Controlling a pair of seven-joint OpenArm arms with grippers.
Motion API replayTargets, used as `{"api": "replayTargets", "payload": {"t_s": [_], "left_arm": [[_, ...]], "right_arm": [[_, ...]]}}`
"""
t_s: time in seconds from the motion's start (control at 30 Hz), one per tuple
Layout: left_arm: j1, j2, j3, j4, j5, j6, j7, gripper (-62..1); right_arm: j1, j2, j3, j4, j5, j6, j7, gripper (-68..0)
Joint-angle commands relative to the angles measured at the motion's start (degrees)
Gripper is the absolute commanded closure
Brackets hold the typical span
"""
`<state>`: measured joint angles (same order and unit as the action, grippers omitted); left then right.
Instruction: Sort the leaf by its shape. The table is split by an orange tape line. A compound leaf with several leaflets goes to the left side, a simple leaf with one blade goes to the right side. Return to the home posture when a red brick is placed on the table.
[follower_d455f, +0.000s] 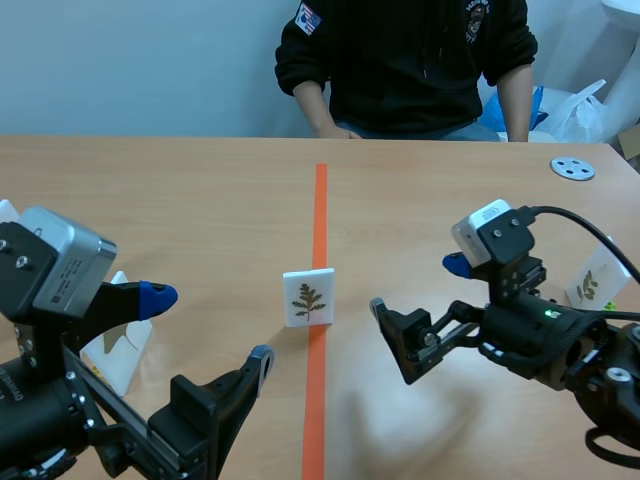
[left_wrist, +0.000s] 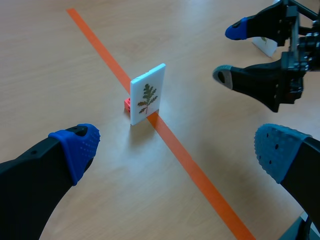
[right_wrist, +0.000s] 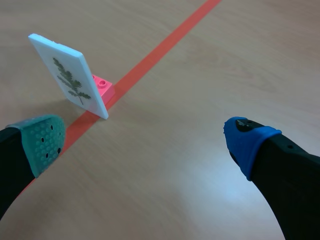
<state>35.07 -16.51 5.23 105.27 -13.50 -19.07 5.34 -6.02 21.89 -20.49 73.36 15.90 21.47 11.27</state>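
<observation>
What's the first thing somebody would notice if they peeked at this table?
Probably the white card with a leaf picture, standing upright at the orange line in the middle of the table, with a small pinkish brick right behind it. Next, the open left gripper and right gripper, low on either side and facing the card. A person in a dark top sits across the table.

The left tool and right tool are formed of thick black fingers, tipped with blue or grey-green dotted pads. A silver camera block and a black cable are carried.
</observation>
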Motion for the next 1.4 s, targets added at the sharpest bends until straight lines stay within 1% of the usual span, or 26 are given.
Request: {"api": "replayTargets", "payload": {"t_s": [0.0,0.17,0.23,0.3,0.4,0.47,0.5,0.6,0.67,0.73,0.87,0.9,0.93,1.03,1.23,1.37], "left_arm": [[0.1,0.2,-0.2,1.6,-0.4,0.1,-1.2,-62.3],[0.1,0.2,-0.2,1.6,-0.4,0.1,-1.2,-62.3],[0.1,0.2,-0.2,1.6,-0.4,0.1,-1.2,-62.3],[0.2,0.2,-0.2,1.6,-0.4,0.1,-1.2,-62.3],[0.2,0.2,-0.2,1.6,-0.4,0.1,-1.2,-62.3],[0.2,0.2,-0.2,1.6,-0.4,0.1,-1.2,-62.3],[0.2,0.2,-0.2,1.6,-0.4,0.1,-1.2,-62.3],[0.2,0.2,-0.2,1.6,-0.4,0.1,-1.2,-62.3],[0.2,0.2,-0.2,1.6,-0.4,0.1,-1.2,-62.3],[0.2,0.2,-0.2,1.6,-0.4,0.1,-1.2,-62.3],[0.2,0.2,-0.2,1.6,-0.4,0.1,-1.2,-62.3],[0.2,0.2,-0.2,1.6,-0.4,0.1,-1.2,-62.3],[0.2,0.2,-0.2,1.6,-0.4,0.1,-1.2,-62.3],[0.2,0.2,-0.2,1.6,-0.4,0.1,-1.2,-62.3],[0.2,0.2,-0.2,1.6,-0.4,0.1,-1.2,-62.3],[0.2,0.2,-0.2,1.6,-0.4,0.1,-1.2,-62.3]], "right_arm": [[1.8,0.3,-1.2,0.1,0.1,0.0,2.2,-67.9],[6.4,0.2,-7.5,-3.5,-2.9,-0.3,5.2,-67.9],[8.3,-0.3,-9.7,-4.4,-4.7,-1.7,5.2,-67.9],[10.3,-1.1,-11.9,-5.8,-5.5,-2.4,5.9,-67.9],[13.4,-3.3,-14.8,-9.1,-6.1,-3.8,6.7,-67.9],[15.5,-5.2,-16.4,-12.2,-6.9,-5.2,6.8,-67.9],[16.6,-6.2,-17.2,-13.9,-6.9,-5.5,7.0,-67.9],[18.8,-8.9,-19.1,-18.8,-6.9,-7.2,8.5,-67.9],[20.2,-10.4,-20.3,-21.8,-6.9,-7.4,9.7,-67.9],[21.2,-11.8,-21.4,-24.4,-6.9,-8.1,9.7,-67.9],[21.7,-12.6,-22.9,-27.2,-7.0,-8.7,10.7,-67.9],[21.7,-12.5,-23.2,-27.4,-7.0,-8.7,11.0,-66.7],[21.7,-12.5,-23.4,-27.7,-7.0,-8.7,11.2,-64.1],[21.6,-12.5,-23.5,-27.7,-7.0,-10.2,12.1,-53.5],[21.6,-12.5,-23.5,-27.7,-7.0,-10.1,13.5,-41.6],[21.6,-12.5,-23.5,-27.7,-7.0,-10.1,13.5,-36.6]]}}
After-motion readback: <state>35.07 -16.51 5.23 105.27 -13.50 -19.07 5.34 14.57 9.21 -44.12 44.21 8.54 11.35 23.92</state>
